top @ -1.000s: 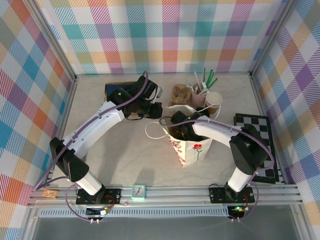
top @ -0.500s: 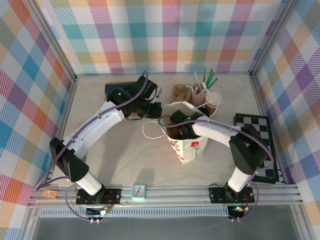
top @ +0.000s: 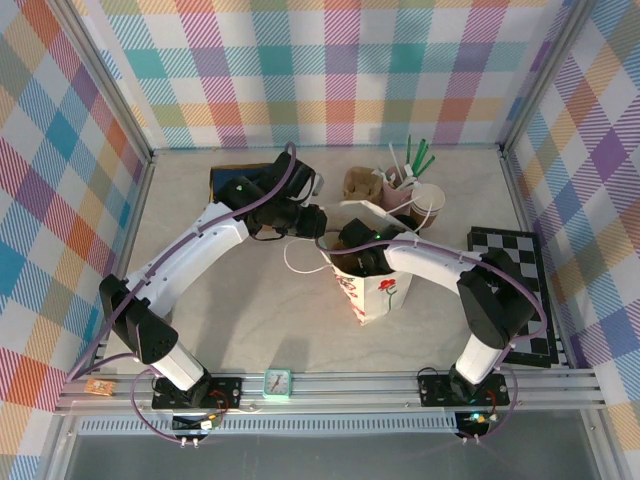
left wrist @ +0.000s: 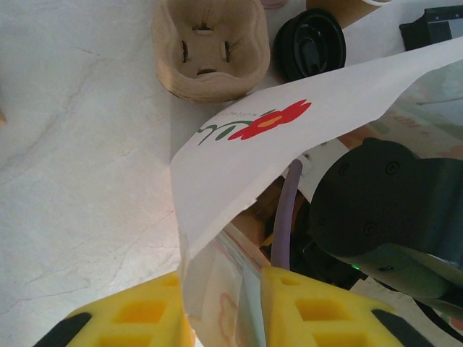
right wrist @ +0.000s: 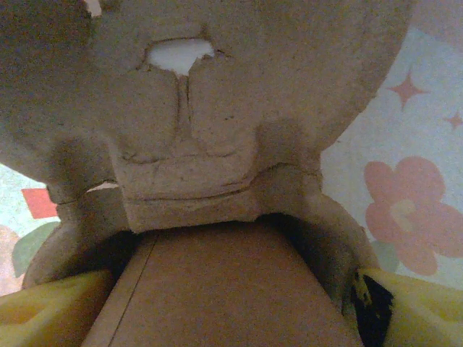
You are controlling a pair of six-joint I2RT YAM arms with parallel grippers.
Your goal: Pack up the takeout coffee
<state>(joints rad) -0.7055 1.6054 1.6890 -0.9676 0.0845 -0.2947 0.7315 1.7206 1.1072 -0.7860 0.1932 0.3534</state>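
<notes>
Top external: table [top: 250, 315] with the paper bag [top: 380, 295] standing open in the middle, left arm [top: 200, 250] at its left rim, right arm [top: 440, 262] reaching down into the mouth

Step, as I read it: lower the coffee into the bag while the rim is held wide. Doing it well means load upright so the lid stays seated, straight down the centre, clear of the paper walls, and no release until it sits on the bottom. The bag looks light and tippy, so the left side should hold the rim wide without dragging it

Right wrist gives what the top view can't, since the arm covers the mouth there. It shows a pulp carrier [right wrist: 202, 144] dead ahead, with flower print of the bag wall behind it. The right gripper [right wrist: 231, 311] has its yellow fingers on either side of a kraft-brown body, which I take for the takeout coffee [right wrist: 217, 278]. It looks clamped; lid out of frame

Left wrist: left gripper [left wrist: 221, 307] has its fingers apart with the bag rim slack between them, not pinched flat. Beyond the bag, a spare carrier [left wrist: 210, 43] and a loose black lid [left wrist: 311, 49] sit on the table

Top external shows the unlidded cups [top: 428, 205] and alone adds the straws [top: 415, 158] behind the bag
</notes>
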